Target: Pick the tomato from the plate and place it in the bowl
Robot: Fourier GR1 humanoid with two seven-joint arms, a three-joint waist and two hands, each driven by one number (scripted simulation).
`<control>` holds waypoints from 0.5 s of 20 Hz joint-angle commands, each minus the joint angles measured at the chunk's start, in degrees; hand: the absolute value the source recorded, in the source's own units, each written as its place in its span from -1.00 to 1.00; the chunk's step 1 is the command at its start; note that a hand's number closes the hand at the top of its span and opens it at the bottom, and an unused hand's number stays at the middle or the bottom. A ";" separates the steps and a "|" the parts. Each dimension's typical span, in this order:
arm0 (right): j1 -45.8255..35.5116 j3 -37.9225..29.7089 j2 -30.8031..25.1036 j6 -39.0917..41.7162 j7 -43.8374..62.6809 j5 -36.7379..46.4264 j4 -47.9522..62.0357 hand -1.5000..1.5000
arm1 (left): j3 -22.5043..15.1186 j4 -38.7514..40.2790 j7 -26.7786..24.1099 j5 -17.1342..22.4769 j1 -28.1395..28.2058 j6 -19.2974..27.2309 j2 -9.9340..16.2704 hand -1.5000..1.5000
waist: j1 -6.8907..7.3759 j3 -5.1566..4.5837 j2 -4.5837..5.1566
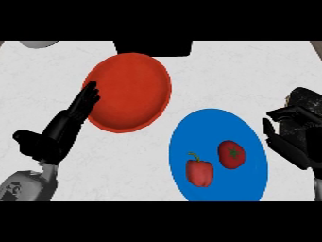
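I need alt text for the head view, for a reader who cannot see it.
A tomato and a red pepper lie on a blue plate, with a red bowl up-left of it. The open left hand is beside the bowl, and the curled right hand beside the plate.

tomato (232,154) on blue plate (184,142) | red bowl (132,71) apart | left hand open, right hand curled

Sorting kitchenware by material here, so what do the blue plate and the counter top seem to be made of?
Blue plate: an even, matte blue with no glare, possibly plastic or glazed ceramic. Counter top: white with faint grey veining, looks like marble or stone-pattern laminate.
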 commanded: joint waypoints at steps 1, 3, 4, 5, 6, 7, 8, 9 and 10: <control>1.85 3.93 7.61 -4.48 5.57 0.08 -2.94 -1.00 | -3.74 0.75 -1.29 -2.25 -0.29 -1.29 -2.65 0.00 | 0.67 0.14 -0.18; 0.53 3.07 6.74 -1.30 2.04 3.49 1.07 -1.00 | -3.66 1.70 -1.23 -5.59 0.88 -1.46 -4.64 0.00 | 1.11 0.17 -0.14; -2.94 5.32 4.10 -2.93 6.40 8.97 1.30 -1.00 | -3.04 0.48 -1.75 -3.11 2.07 -3.38 -2.68 0.00 | 1.39 0.14 -0.13; -1.09 5.28 0.34 -0.02 4.64 9.55 0.67 -1.00 | -5.06 0.73 -2.37 -5.22 3.00 -1.40 -3.89 0.00 | 1.27 0.13 -0.16; -0.66 6.84 -1.21 1.05 8.37 11.05 -2.88 -1.00 | -5.29 1.89 -1.37 -5.70 0.76 -1.28 -4.57 0.00 | 0.88 0.11 -0.20; -3.57 9.22 -1.72 1.15 9.97 14.98 0.81 -1.00 | -3.36 1.75 -3.22 -4.27 1.58 -2.38 -3.19 0.00 | 1.68 0.06 -0.08; -4.00 7.51 -5.05 4.59 12.32 13.74 -0.03 -1.00 | -1.61 2.82 -2.65 -2.20 0.15 -4.16 -2.56 0.00 | 1.29 0.06 -0.07; -5.86 7.96 -6.90 6.13 15.61 15.34 -0.41 -1.00 | -3.14 1.30 -0.39 -3.09 -0.03 -2.91 -3.57 0.00 | 1.48 0.05 -0.15; -7.49 8.99 -8.45 8.60 19.90 16.17 -0.58 -1.00 | -2.98 2.12 -0.59 -4.03 -0.72 -2.17 -3.66 0.00 | 1.58 0.00 -0.12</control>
